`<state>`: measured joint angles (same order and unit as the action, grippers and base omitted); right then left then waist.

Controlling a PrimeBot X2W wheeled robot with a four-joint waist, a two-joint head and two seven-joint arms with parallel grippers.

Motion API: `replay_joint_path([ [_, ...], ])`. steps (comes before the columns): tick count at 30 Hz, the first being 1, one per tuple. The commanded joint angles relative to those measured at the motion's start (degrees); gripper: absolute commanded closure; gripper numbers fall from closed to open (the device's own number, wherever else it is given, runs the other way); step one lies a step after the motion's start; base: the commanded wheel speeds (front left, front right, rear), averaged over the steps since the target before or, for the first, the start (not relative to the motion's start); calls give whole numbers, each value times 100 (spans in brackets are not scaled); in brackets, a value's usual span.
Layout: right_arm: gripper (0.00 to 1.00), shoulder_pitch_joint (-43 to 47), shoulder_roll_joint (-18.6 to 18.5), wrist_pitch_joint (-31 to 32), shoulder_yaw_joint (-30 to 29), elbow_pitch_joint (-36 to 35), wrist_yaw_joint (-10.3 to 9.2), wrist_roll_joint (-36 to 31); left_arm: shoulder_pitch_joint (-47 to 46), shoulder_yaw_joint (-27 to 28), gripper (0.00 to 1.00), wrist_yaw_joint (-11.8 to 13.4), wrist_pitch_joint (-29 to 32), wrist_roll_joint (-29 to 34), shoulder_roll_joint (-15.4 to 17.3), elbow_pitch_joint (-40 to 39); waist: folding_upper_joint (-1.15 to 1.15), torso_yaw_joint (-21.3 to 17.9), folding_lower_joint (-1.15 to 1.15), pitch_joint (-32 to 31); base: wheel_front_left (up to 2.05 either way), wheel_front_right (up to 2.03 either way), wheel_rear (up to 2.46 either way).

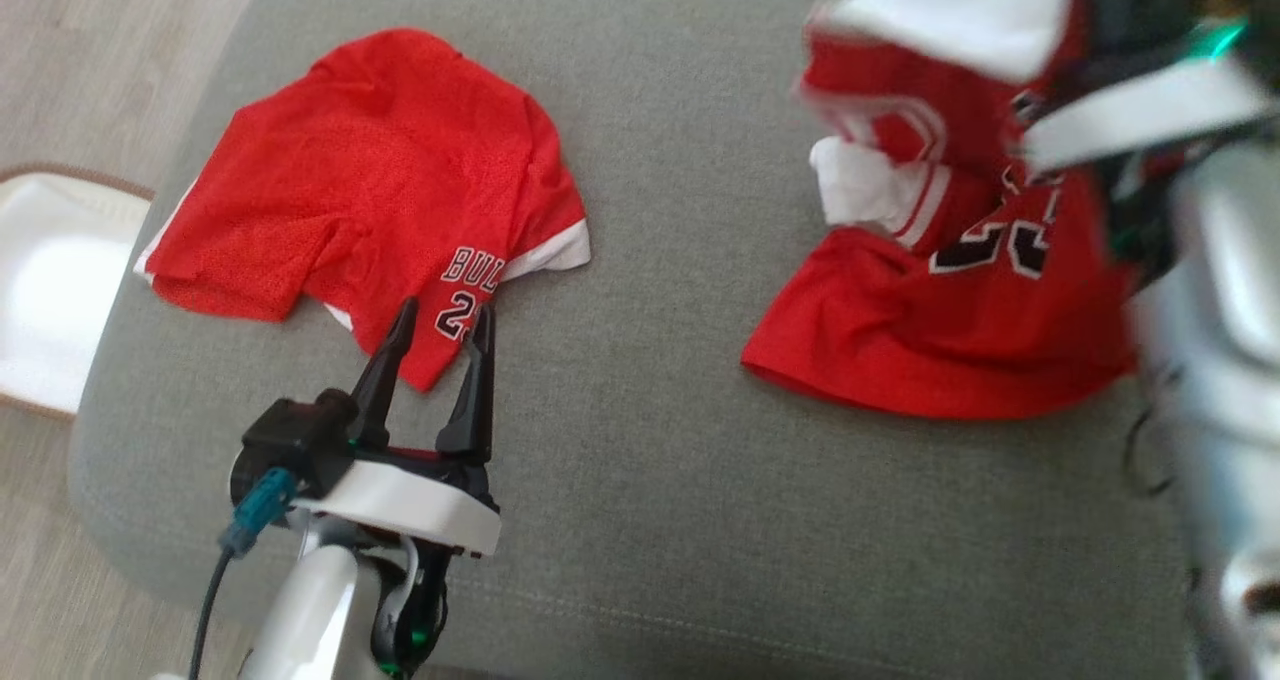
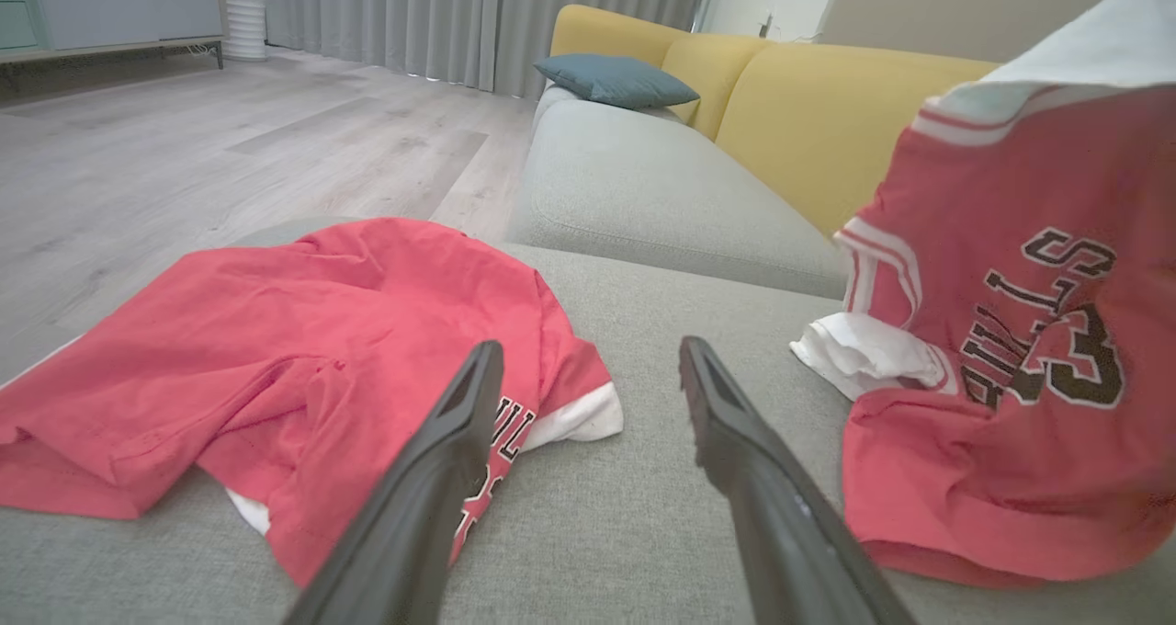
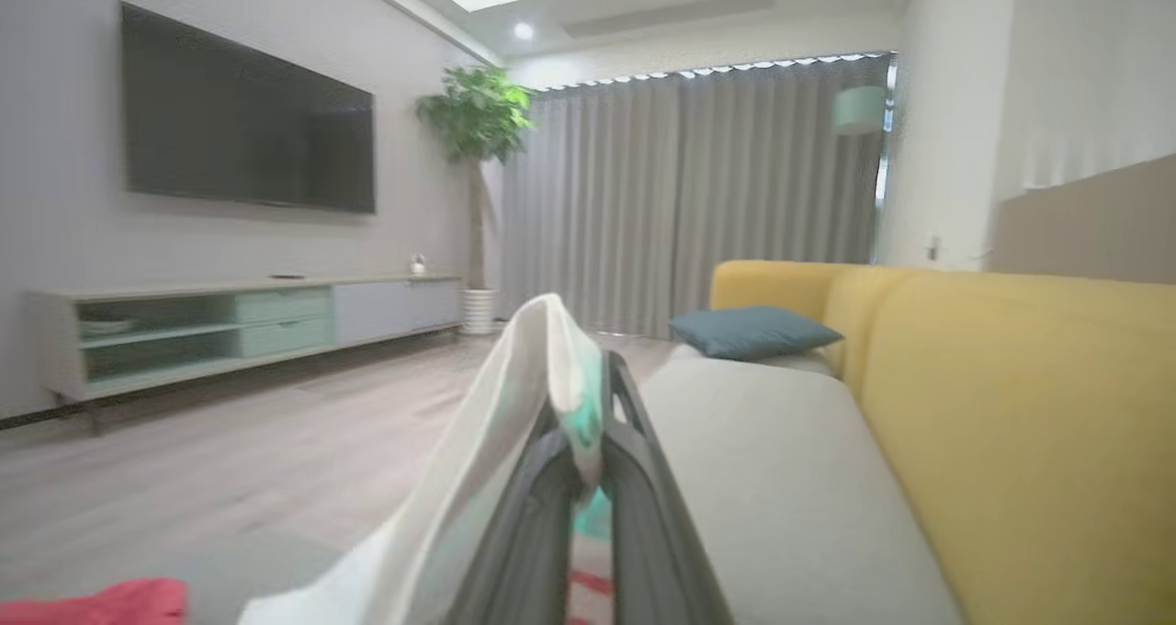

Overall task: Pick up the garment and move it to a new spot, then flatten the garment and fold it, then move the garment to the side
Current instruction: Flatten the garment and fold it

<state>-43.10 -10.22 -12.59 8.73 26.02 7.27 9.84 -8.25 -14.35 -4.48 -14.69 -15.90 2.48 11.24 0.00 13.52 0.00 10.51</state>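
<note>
The right fingers [image 3: 643, 487], pressed together on white trim, hold the red jersey [image 1: 930, 330] raised at the upper right of the head view, its lower edge resting on the grey cushion [image 1: 660, 260]. The left fingers [image 1: 385, 370] stand spread at lower left, tips over the bottom edge of a pair of red shorts [image 1: 370, 180]; bare cushion lies between both garments.

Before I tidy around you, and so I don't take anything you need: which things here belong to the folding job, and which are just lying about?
Job: red jersey hanging from the right gripper, jaws shut on its white trim; open left gripper; grey seat.
Lying about: red shorts, teal cushion, yellow sofa.
</note>
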Motion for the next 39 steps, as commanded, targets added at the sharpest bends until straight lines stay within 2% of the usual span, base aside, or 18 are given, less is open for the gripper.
replay_joint_path([
  [1,100,-570,-138,50,-100,292,22,-144,-212,110,0,35,-30,-66,40,-187,0,91,0,167,0,0,0],
  [3,100,-984,-354,89,-343,927,22,-394,-273,84,0,35,-30,-88,40,-191,0,126,0,275,0,0,0],
  [4,59,-1181,-436,86,-513,1246,22,-521,-304,67,0,36,-30,-101,40,-191,0,144,0,319,0,0,0],
  [5,0,-1367,-516,70,-696,1544,22,-687,-334,49,0,37,-30,-114,40,-190,0,161,0,359,0,0,0],
  [9,0,-1907,-587,189,-1277,2542,22,-1336,-404,-2,0,59,-30,-145,40,-185,0,166,0,456,0,0,0],
  [16,0,-2062,-318,-91,-1645,3036,22,-1944,-446,85,0,79,-30,-129,40,-146,0,10,0,390,0,0,0],
  [20,0,-1846,-58,-214,-1787,3016,22,-2022,-435,174,0,69,-30,-96,40,-152,0,-157,0,204,0,0,0],
  [24,0,-1333,261,-237,-1822,2467,22,-1910,-364,245,0,58,-30,-41,40,-159,0,-332,0,-70,0,0,0],
  [30,0,77,616,-240,-1561,1253,22,-1524,-160,346,0,72,-30,-28,40,-152,0,-561,0,-531,0,0,0],
  [35,0,1345,725,-240,-1337,428,22,-1084,67,424,0,78,-30,-2,40,-143,0,-728,0,-863,0,0,0],
  [39,0,2302,732,-241,-1044,-117,22,-452,243,486,0,88,-30,18,40,-158,0,-839,0,-1045,0,0,0],
])
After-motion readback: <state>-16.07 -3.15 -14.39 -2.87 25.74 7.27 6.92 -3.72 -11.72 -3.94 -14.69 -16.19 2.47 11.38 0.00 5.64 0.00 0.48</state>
